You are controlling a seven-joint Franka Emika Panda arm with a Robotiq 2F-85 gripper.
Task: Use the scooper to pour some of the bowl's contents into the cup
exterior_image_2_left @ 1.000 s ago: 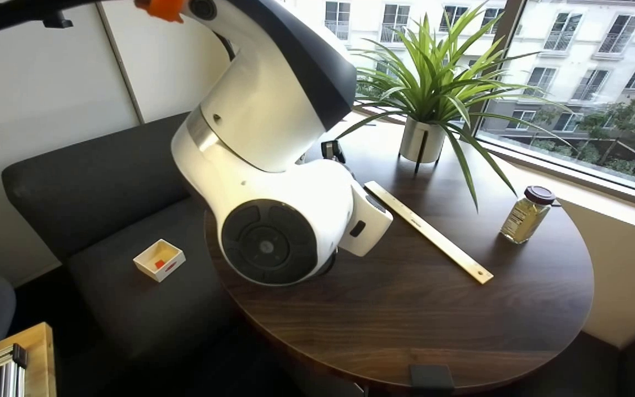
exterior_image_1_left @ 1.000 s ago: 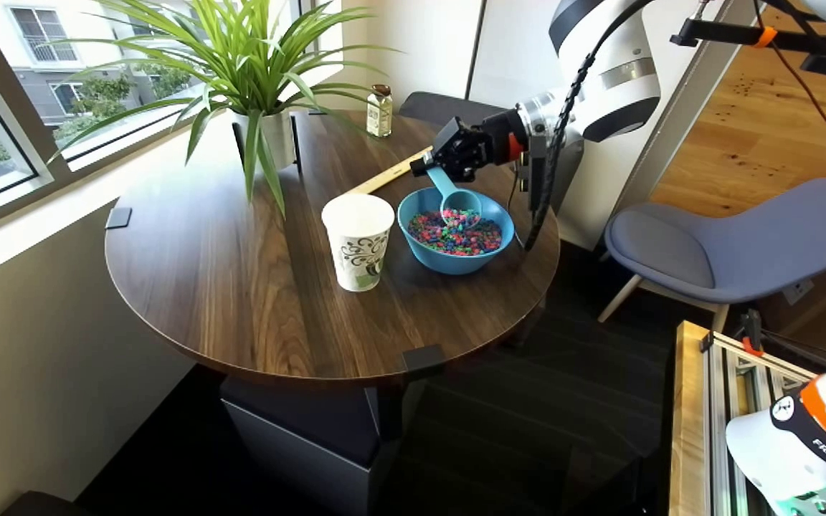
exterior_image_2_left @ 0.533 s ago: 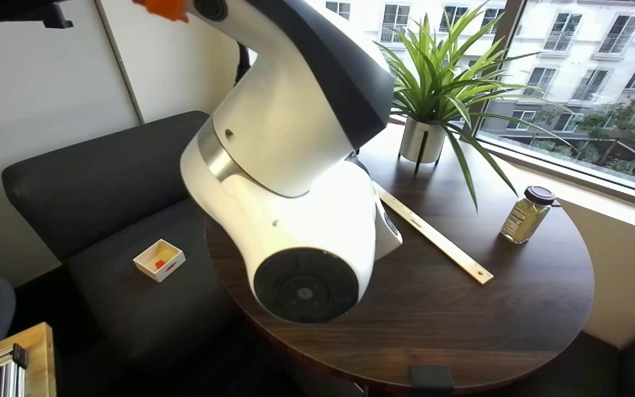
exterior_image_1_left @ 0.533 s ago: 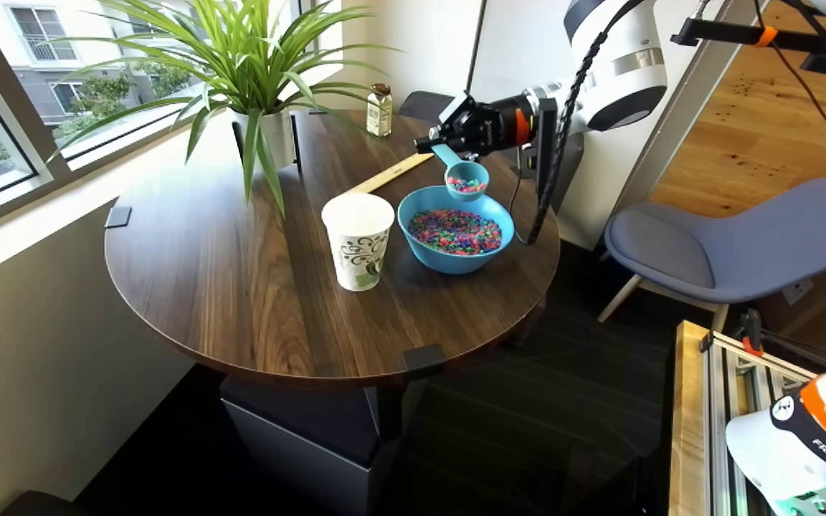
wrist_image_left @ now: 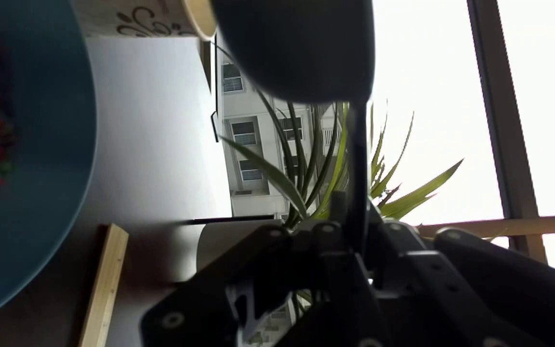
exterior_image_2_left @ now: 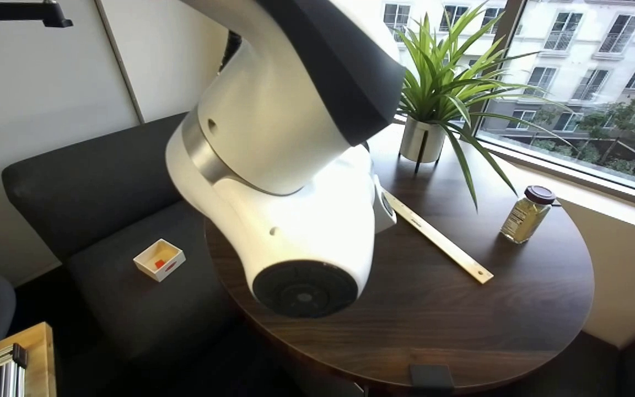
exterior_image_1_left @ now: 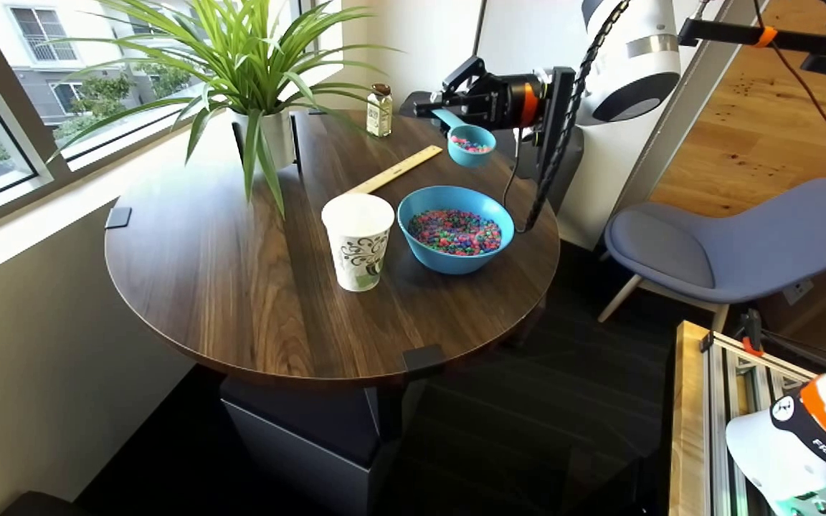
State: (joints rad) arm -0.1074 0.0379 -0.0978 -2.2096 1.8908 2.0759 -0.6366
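Observation:
The light-blue scooper holds some multicoloured pieces and hangs in the air above the blue bowl, apart from it. My gripper is shut on the scooper's handle. The wrist view shows the handle between the fingertips and the scooper's dark underside. The bowl holds more multicoloured pieces; its wall also fills the left of the wrist view. The white patterned cup stands upright beside the bowl and partly shows in the wrist view. The arm hides bowl, cup and scooper in an exterior view.
A wooden ruler lies on the round table behind the cup and bowl. A potted plant stands near the window. A glass jar stands at the far edge; both also show in an exterior view. A cable hangs beside the bowl.
The scooper was down in the bowl's pieces one second ago. My gripper has lifted it up out of the bowl, now with pieces inside. The bowl and cup have not moved.

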